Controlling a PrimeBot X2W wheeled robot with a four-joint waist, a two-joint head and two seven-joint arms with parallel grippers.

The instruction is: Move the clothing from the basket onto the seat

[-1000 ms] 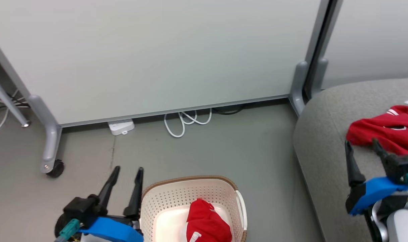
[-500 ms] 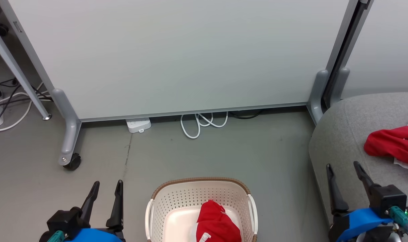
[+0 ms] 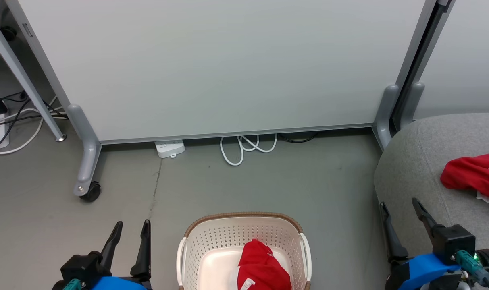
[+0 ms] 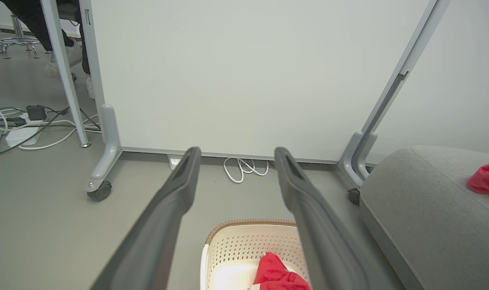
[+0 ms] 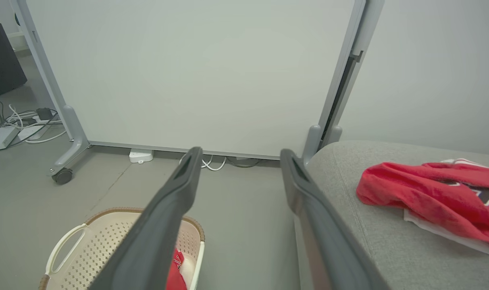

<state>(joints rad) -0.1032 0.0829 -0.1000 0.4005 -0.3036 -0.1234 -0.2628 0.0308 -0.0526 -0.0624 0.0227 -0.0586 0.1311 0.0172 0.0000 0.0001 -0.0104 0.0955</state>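
Observation:
The cream basket [image 3: 244, 215] stands on the floor at the bottom centre, with one red piece of clothing [image 3: 262, 268] bunched inside it. A second red piece of clothing [image 3: 476, 177] lies on the grey seat [image 3: 421, 161] at the right. My left gripper [image 3: 133, 222] is open and empty, left of the basket. My right gripper [image 3: 399, 202] is open and empty over the seat's left edge, short of the garment there. In the left wrist view, the left gripper [image 4: 237, 150] stands above the basket [image 4: 248, 222]. The right wrist view shows the right gripper [image 5: 241, 150] between the basket [image 5: 107, 211] and the seat's clothing [image 5: 425, 189].
A pale partition panel [image 3: 212, 68] on grey legs stands behind the basket, with a castor [image 3: 92, 191] at its left foot. A white power strip [image 3: 169, 148] and a looped white cable [image 3: 244, 147] lie under it. More cables [image 3: 2, 121] lie at the far left.
The head camera has swung, shifting the whole picture right. My right gripper has drawn back from the garment on the seat, still open. My left gripper sits lower and farther from the basket.

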